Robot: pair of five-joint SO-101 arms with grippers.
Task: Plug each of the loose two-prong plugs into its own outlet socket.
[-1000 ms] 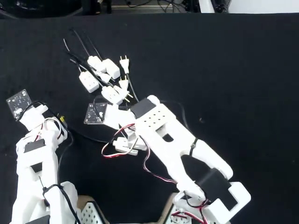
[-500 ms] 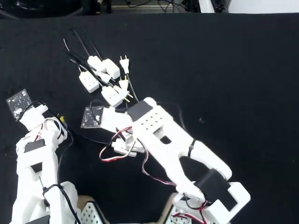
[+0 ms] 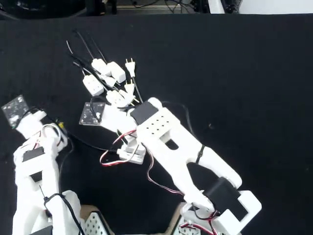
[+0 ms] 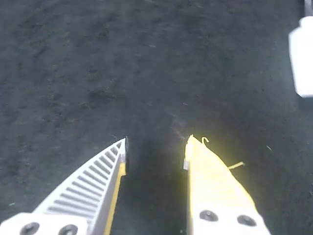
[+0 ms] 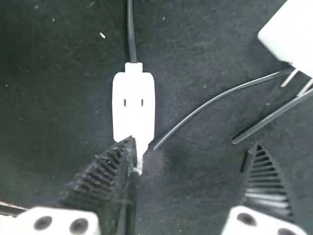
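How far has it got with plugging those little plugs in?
Barely started. Done: one plug, as far as I can see; a loose plug and a second plug lie with bare prongs. In hand: the right gripper is open and empty beside an outlet socket; the left gripper is open over the table. Left: apparently every other plug.

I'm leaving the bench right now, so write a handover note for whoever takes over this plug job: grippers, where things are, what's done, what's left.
Left gripper: jaws open, empty, over the bare black table.
Right gripper: jaws open, empty, one jaw tip at the end of a white outlet socket lying flat, slots up.
Things: plugs and sockets lie bunched together just beyond the right gripper. A loose plug and a second plug show bare prongs.
Done: one plug apparently seated.
Left: apparently the rest of the plugging.
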